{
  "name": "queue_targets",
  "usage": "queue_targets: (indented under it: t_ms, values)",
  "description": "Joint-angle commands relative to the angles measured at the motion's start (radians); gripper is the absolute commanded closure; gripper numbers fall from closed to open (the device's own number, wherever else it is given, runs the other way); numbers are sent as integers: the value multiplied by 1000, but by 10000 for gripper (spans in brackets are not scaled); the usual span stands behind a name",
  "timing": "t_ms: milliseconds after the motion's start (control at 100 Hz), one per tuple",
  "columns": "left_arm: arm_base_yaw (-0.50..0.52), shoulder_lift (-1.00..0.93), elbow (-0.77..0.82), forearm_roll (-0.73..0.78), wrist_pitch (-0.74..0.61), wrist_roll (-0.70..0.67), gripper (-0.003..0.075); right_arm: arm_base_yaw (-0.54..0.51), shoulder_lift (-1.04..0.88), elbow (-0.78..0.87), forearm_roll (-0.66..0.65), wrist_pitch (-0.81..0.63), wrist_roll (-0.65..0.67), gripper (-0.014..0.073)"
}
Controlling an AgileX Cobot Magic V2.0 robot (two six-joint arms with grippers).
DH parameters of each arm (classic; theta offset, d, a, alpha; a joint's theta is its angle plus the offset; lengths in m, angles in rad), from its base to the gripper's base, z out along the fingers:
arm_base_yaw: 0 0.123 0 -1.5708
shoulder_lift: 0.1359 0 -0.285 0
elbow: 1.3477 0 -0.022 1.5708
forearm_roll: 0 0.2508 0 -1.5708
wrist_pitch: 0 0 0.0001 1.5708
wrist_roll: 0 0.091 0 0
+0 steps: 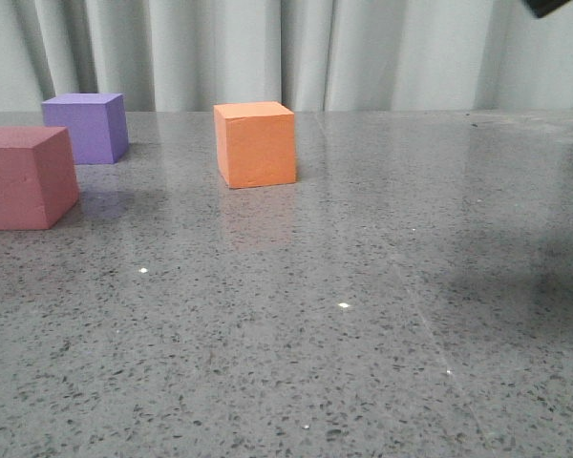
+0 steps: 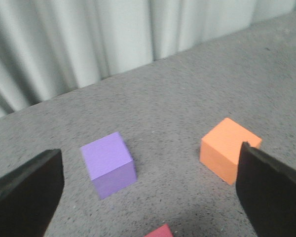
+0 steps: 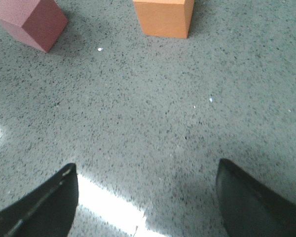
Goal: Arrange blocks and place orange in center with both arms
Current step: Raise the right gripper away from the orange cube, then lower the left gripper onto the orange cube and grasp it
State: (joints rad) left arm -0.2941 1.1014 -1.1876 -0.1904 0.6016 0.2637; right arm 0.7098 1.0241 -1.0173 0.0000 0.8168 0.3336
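Your table is a grey speckled stone-look slab, glossy enough to throw faint reflections and small glints. Behind it hangs a pale pleated curtain, folds running vertical.

Three matte, foam-like cubes, edges crisp, faces plain. No labels, marks or writing on any of them.

- Orange cube: in the front view it sits at about 12 o'clock from the table's middle, toward the far edge, standing flat with one corner turned slightly toward you. Nothing touches it.
- Purple cube: at about 10 o'clock, far left, well apart from the orange one.
- Pink-red cube: at about 9 o'clock, cut by the left edge of the front view, near the purple cube but not touching it.

Left gripper: your wrist view shows its two dark, flat fingers spread wide, holding nothing, in the air above the table. The purple cube and orange cube lie beyond them; only a sliver of the pink-red cube shows.

Right gripper: jaws likewise wide apart and empty, dark rounded fingers over bare table. The orange cube and pink-red cube lie well beyond the fingertips.
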Motion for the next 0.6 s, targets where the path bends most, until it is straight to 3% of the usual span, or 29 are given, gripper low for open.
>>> queue_targets:
  t_ms: [0, 160, 350, 590]
  values:
    - [-39, 44, -89, -41, -19, 65, 41, -2, -73, 5, -15, -66, 2, 25]
    - [-84, 166, -195, -166, 49, 240, 41, -2, -139, 22, -15, -66, 2, 25]
    - [-88, 337, -351, -376, 256, 526, 41, -2, -151, 22, -13, -66, 2, 25]
    - [-88, 506, -500, -397, 315, 622, 41, -2, -151, 22, -6, -67, 2, 25]
